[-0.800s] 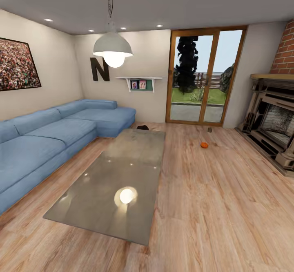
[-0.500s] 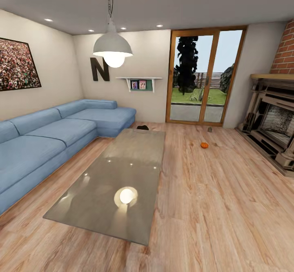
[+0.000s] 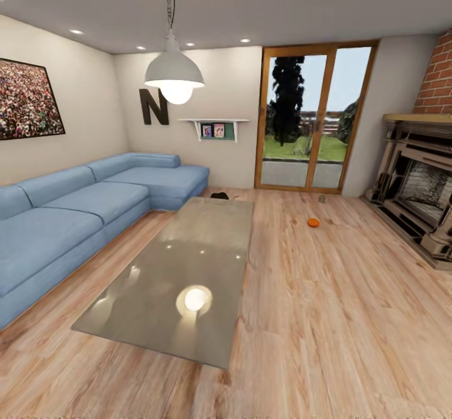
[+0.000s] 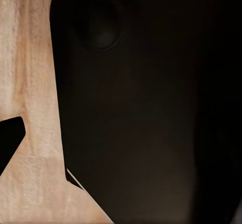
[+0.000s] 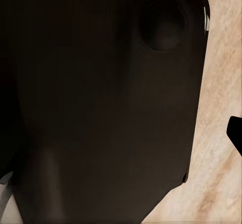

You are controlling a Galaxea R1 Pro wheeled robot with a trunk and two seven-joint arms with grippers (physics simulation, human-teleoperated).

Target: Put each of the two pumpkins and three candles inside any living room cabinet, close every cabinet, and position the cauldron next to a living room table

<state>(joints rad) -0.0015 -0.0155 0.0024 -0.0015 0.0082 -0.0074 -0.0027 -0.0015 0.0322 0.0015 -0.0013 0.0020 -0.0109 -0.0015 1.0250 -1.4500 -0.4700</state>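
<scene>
— Where's the pumpkin (image 3: 313, 222)?
— On the floor (image 3: 339, 318), to the right of the table's (image 3: 182, 281) far right corner. A dark shape, maybe the cauldron (image 3: 219, 196), sits just past the table's far end.
— How should I approach?
— Drive along the table's right side, stopping short of the pumpkin. Grippers — you can't tell whether they're spread or pressed together.

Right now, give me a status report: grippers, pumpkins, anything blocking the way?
Grippers: state unreadable. One pumpkin on the floor ahead right, near the fireplace. Coffee table ahead left; bare floor between us and pumpkin.
</scene>
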